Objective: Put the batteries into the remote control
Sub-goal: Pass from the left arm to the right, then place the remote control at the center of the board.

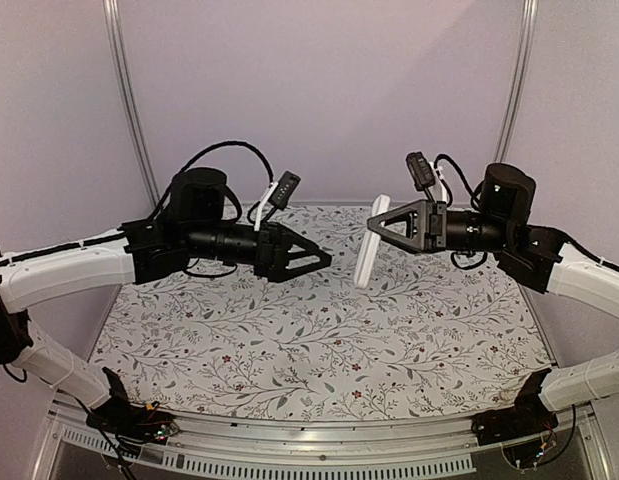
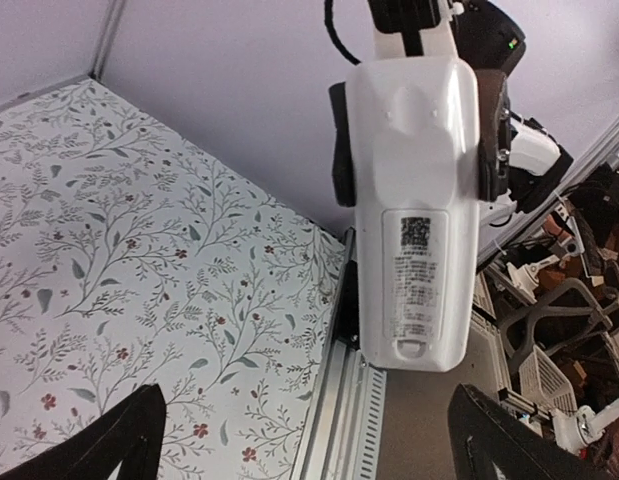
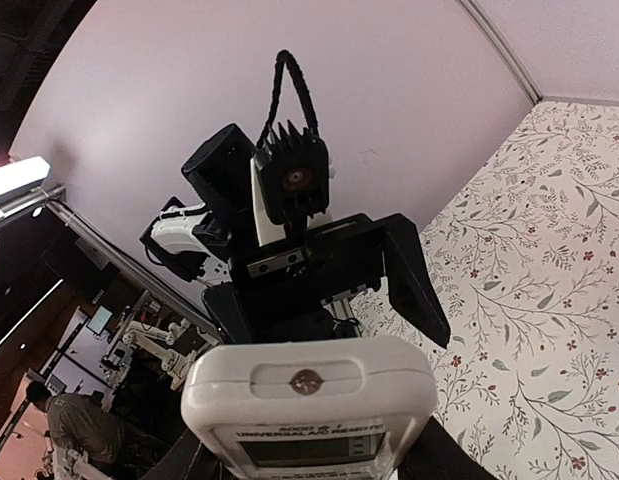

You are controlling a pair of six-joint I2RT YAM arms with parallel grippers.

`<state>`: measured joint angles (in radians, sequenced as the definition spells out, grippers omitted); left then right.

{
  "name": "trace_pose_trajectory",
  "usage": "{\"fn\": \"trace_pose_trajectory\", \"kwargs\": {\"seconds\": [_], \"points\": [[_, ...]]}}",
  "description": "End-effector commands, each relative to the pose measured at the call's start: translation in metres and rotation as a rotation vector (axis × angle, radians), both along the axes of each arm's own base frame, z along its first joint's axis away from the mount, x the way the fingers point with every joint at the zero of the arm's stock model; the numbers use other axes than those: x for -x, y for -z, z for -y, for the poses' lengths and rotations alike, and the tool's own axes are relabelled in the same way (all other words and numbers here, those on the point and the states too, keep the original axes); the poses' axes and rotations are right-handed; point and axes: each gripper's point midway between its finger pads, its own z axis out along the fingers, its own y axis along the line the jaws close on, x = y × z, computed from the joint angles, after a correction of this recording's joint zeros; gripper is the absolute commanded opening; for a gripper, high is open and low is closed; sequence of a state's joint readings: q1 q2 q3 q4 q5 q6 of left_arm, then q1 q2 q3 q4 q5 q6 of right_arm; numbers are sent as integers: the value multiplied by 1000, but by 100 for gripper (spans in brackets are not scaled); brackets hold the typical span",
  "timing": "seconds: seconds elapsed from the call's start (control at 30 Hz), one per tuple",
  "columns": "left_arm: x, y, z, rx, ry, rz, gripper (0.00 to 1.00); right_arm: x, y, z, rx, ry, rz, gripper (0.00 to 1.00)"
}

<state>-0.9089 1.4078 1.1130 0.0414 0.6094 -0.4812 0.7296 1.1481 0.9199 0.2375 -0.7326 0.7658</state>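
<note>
My right gripper is shut on the white remote control and holds it upright in the air above the table's far middle. In the left wrist view the remote's back faces me, with a printed label and its battery cover closed. The right wrist view shows the remote's top end and display between my right gripper. My left gripper is open and empty, pointing at the remote from a short way to its left; its wide-apart fingers frame the remote. The batteries are out of view.
A floral cloth covers the table. An aluminium rail runs along the near edge, and another rail shows at the table's side. Pale walls close the back and sides. Chairs and clutter lie beyond the table.
</note>
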Motion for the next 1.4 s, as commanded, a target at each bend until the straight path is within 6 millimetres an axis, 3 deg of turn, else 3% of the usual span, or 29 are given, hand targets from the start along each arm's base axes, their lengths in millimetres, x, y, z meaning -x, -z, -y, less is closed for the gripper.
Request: {"fn": "trace_pose_trajectory", "kwargs": {"seconds": [0.0, 0.13, 0.23, 0.43, 0.67, 1.0, 1.37], "points": [[-41, 30, -56, -172, -266, 11, 100, -19, 46, 8, 284, 98, -21, 18], [-75, 54, -101, -305, -495, -36, 100, -35, 87, 14, 524, 145, -60, 17], [-90, 64, -123, -346, -594, -75, 100, -40, 128, 19, 749, 134, -91, 16], [-106, 82, -151, -414, -731, -91, 99, -52, 193, 13, 1034, 119, -126, 15], [-109, 105, -159, -492, -755, -120, 99, -60, 262, 0, 1271, 83, -157, 15], [-104, 112, -159, -492, -735, -121, 100, -74, 305, -13, 1424, 61, -160, 16], [-101, 107, -167, -491, -762, -106, 100, -80, 341, -19, 1535, 24, -167, 29]]}}
